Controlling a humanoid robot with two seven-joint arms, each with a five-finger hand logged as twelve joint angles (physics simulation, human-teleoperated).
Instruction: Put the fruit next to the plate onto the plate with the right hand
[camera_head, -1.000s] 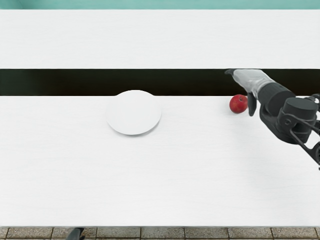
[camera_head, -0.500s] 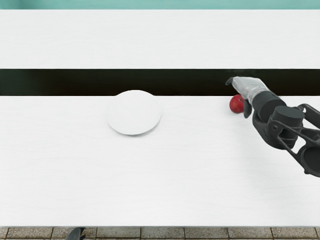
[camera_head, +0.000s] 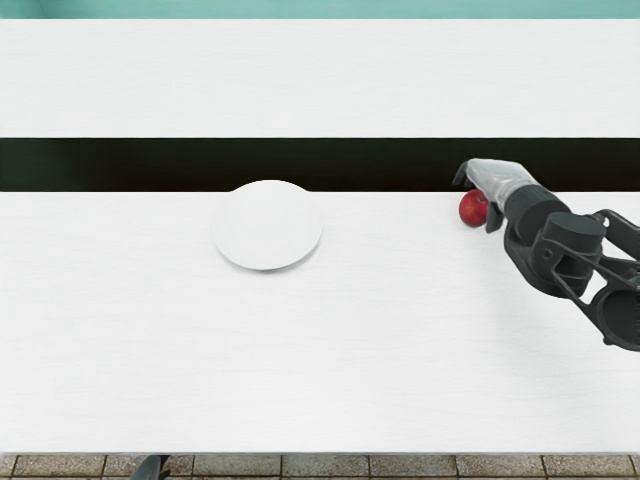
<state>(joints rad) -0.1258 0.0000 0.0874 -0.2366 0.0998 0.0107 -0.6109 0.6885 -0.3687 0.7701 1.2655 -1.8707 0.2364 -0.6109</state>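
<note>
A small red apple (camera_head: 470, 209) lies on the white table, at its far edge and well to the right of the round white plate (camera_head: 267, 224). My right hand (camera_head: 478, 196) comes in from the right edge and sits over the apple's right side. Its fingers (camera_head: 464, 173) arch above the fruit and the thumb (camera_head: 492, 220) hangs down on the right, so the hand is open around the apple, not closed on it. The palm hides part of the apple. The plate has nothing on it.
A dark gap (camera_head: 200, 165) runs across the view just behind the plate and apple, with a second white surface (camera_head: 300, 80) beyond it. A small dark part (camera_head: 150, 466) shows at the bottom edge.
My right hand has moved down and left from above the gap onto the apple, and its fingers have bent slightly around it. The apple and plate have not moved.
</note>
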